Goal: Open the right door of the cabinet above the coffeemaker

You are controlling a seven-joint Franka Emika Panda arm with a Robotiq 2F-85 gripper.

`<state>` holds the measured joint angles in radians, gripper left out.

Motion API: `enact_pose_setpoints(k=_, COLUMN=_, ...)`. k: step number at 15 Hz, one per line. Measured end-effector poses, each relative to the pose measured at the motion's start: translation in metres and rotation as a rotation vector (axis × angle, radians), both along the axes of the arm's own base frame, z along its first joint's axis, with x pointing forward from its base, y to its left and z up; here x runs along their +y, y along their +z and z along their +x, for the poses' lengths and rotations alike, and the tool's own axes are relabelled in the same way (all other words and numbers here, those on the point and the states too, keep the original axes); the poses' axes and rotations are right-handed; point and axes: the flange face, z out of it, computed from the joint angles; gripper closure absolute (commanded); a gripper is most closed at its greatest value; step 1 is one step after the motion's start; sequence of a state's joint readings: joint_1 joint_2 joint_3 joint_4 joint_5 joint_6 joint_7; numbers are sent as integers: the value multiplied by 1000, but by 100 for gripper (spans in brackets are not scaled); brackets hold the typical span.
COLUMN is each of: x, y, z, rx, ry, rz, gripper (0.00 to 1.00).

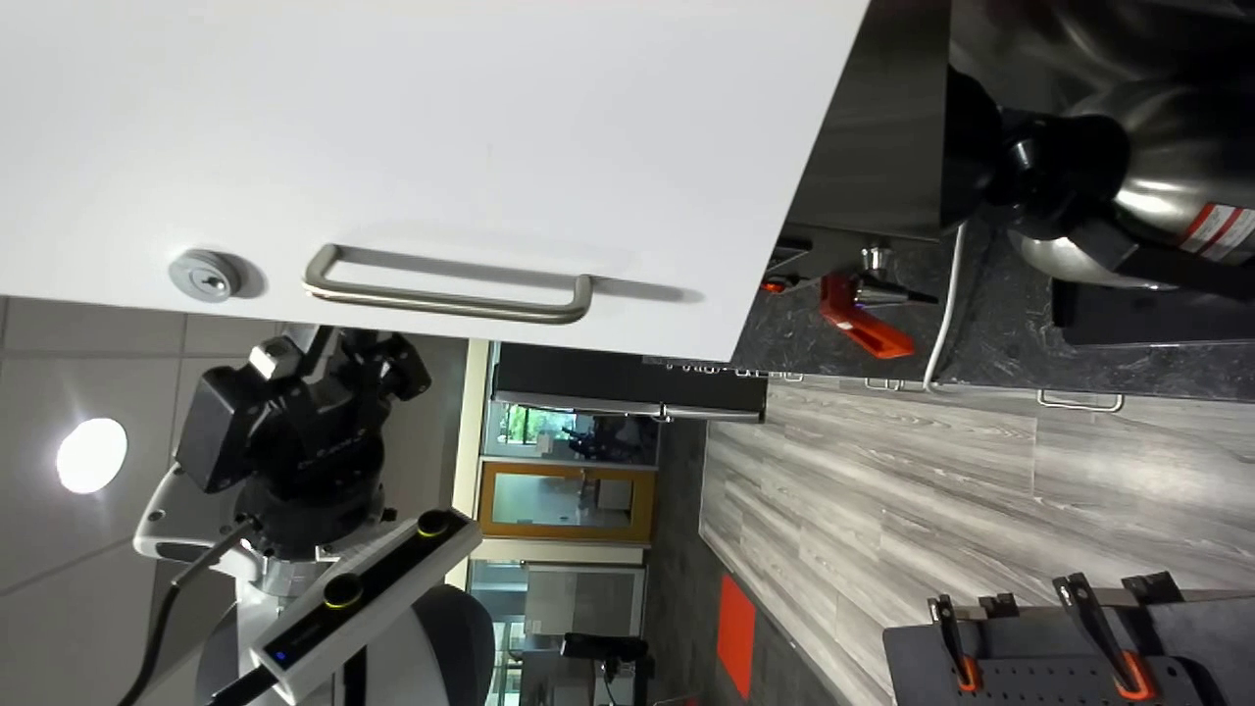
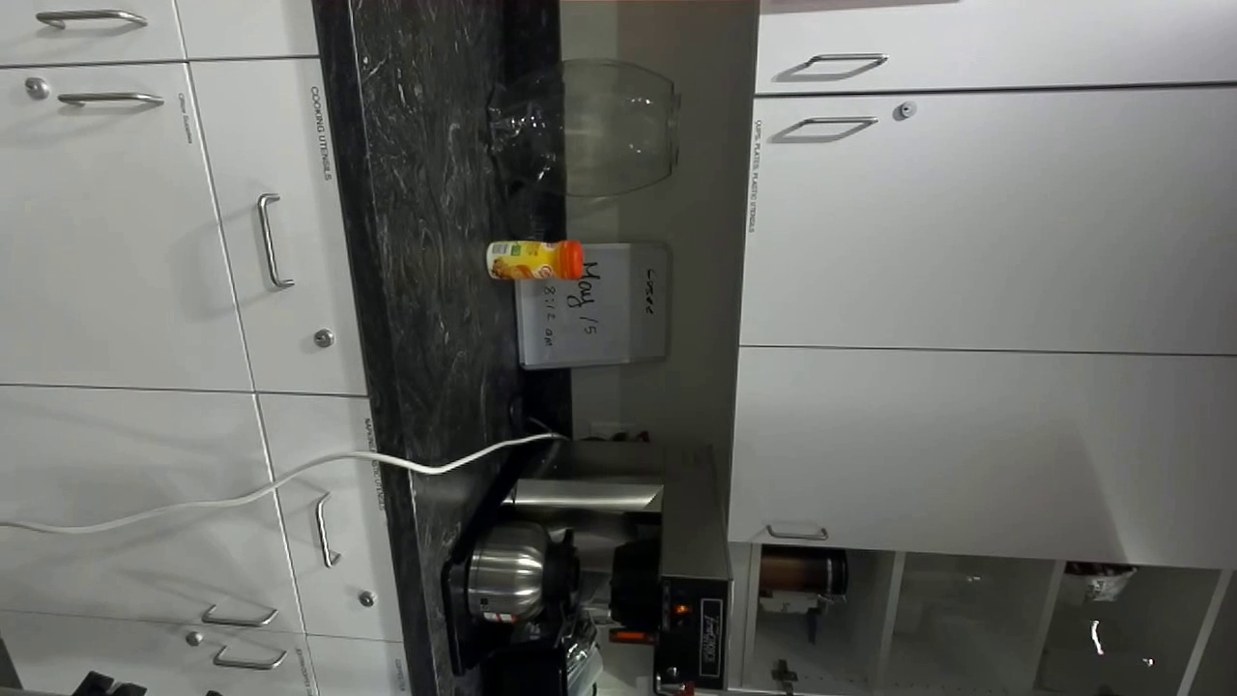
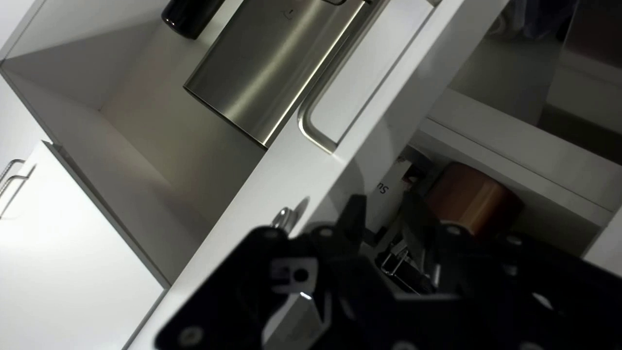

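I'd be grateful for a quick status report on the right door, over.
Pincer open, nothing in it. Right door open, shelves showing. Pincer near its edge, contact unclear; seemingly nothing else in the way.

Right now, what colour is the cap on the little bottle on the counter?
The cap is orange-red; it shows best in an exterior view.

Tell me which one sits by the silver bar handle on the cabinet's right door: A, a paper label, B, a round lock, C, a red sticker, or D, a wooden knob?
B: in an exterior view, a round lock with a keyhole sits on the right door, just past one end of the bar handle.
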<state>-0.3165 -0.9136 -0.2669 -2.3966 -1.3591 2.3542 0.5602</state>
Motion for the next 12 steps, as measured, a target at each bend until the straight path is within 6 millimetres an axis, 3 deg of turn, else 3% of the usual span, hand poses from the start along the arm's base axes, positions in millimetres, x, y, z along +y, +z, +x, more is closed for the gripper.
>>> enact_pose_setpoints(k=5, x=2, y=-8, z=3, rx=13, ry=7, rz=8, gripper=1)
enact_pose_setpoints(k=12, x=1, y=-6, z=1, rx=8, ry=5, rz=7, gripper=0)
